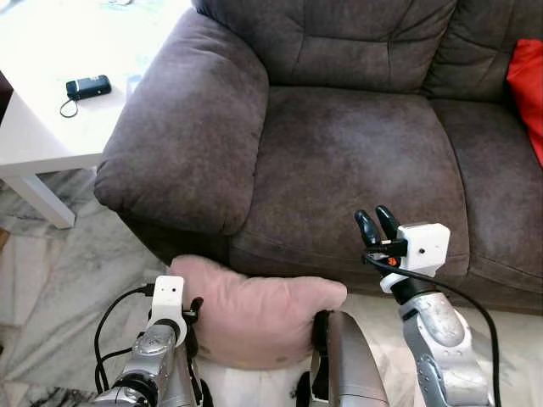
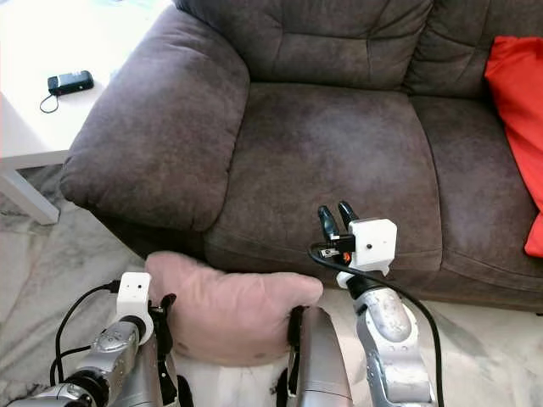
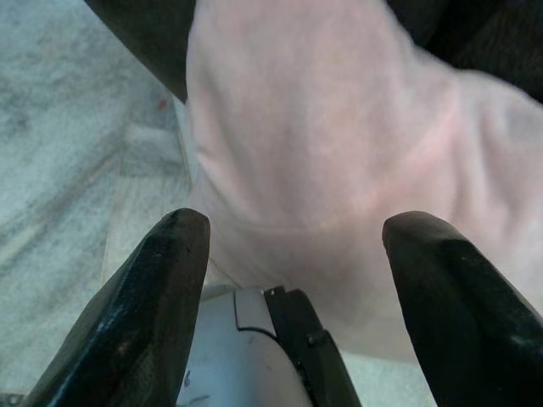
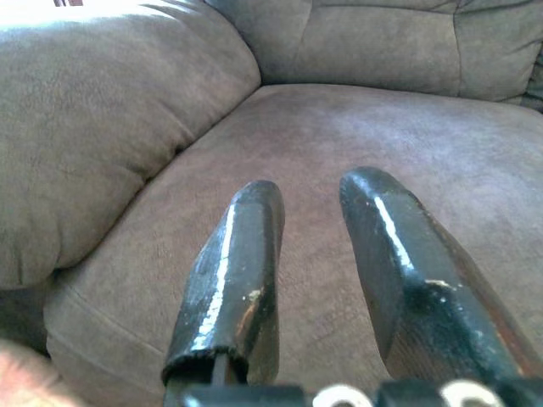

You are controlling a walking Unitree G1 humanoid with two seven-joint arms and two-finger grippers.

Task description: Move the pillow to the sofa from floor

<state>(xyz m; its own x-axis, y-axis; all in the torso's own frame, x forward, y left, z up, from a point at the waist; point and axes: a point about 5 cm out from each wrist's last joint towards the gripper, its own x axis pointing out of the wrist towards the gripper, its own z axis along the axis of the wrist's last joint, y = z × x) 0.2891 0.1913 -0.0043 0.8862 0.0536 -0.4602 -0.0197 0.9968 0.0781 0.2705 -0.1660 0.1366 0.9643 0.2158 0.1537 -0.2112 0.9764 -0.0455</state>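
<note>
White table [image 1: 38, 127] at far left with a black device [image 1: 88, 86] on it, over marbled grey floor [image 1: 51, 288]. Left gripper [image 3: 288, 254] low by the pillow's left edge, fingers spread wide, nothing held. Pink pillow [image 1: 254, 314] on the floor, against the sofa front below the armrest. Dark brown sofa [image 1: 339, 144] fills the middle. Right gripper [image 1: 377, 225] raised over the seat's front edge, fingers narrowly apart, empty. Red cushion [image 1: 528, 89] at far right on the sofa.

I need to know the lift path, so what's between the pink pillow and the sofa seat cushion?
Just the sofa's dark front panel; the pink pillow leans against it below the seat cushion, as the left eye view shows.
</note>
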